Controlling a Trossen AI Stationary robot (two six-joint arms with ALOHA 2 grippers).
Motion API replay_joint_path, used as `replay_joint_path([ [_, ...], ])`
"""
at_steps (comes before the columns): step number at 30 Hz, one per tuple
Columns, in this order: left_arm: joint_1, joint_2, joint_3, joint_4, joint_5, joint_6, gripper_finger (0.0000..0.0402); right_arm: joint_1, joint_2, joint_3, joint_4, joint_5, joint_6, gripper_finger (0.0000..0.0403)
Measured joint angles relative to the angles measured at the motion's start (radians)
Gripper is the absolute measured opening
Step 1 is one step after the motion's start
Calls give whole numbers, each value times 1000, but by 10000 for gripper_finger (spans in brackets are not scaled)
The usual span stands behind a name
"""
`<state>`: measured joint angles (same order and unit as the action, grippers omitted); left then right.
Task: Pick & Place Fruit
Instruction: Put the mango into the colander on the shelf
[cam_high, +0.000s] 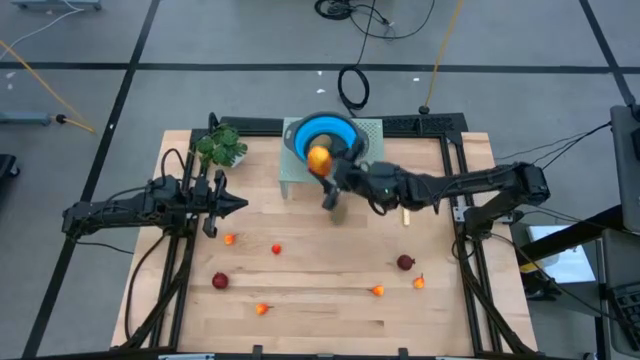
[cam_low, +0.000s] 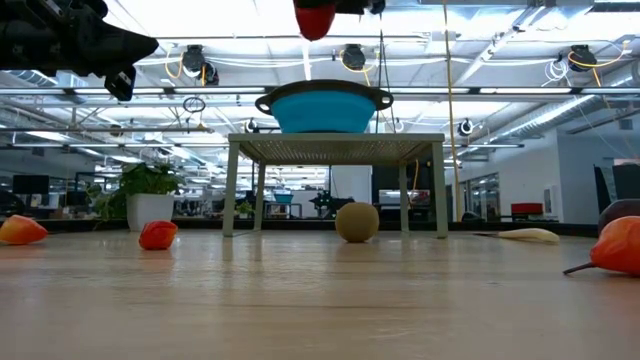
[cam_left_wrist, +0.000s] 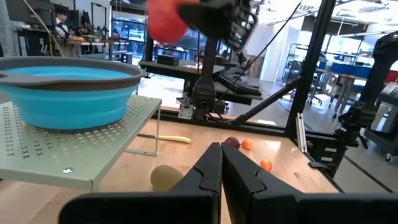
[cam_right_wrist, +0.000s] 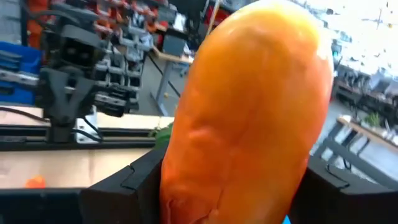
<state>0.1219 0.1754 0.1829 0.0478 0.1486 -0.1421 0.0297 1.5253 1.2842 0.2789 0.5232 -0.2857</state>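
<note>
1. One long orange fruit (cam_high: 319, 158) sits pinched in the right gripper (cam_high: 325, 165), above the blue bowl (cam_high: 322, 133).
2. Low view: brown kiwi (cam_low: 357, 222) lies far beneath that gripper.
3. Left gripper (cam_left_wrist: 221, 163) has fingers pressed together.
4. Right wrist: orange fruit (cam_right_wrist: 245, 118) clamped between both fingers.

I see a pale wooden table (cam_high: 330, 310) carrying a grey perforated metal stand (cam_high: 371, 131); near the stand lie a brown oval kiwi (cam_low: 357, 221) and a potted green plant (cam_high: 221, 146)

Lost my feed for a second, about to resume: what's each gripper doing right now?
Left gripper: shut, holding nothing, over the table's left side.
Right gripper: part open around the orange-red fruit, held over the blue bowl.
</note>
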Motion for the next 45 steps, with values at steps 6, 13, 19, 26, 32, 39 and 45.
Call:
replay_joint_path([
  [6, 0, 1, 0, 0, 0, 8, 8, -93, 0, 182, -345, -5, 98, 235],
  [13, 0, 1, 0, 0, 0, 10, 8, -230, 0, 267, -558, -147, 255, 235],
  [19, 0, 1, 0, 0, 0, 11, 8, -331, 0, 267, -575, -271, 309, 234],
  [26, 0, 1, 0, 0, -1, 11, 8, -404, 0, 268, -590, -371, 376, 234],
  [32, 0, 1, 0, 0, -2, 10, 8, -417, 14, 269, -667, -397, 378, 234],
  [39, 0, 1, 0, 0, -29, 13, 8, -417, 13, 269, -714, -395, 378, 234],
  [45, 0, 1, 0, 0, -29, 14, 8, -423, 59, 268, -710, -396, 365, 234],
])
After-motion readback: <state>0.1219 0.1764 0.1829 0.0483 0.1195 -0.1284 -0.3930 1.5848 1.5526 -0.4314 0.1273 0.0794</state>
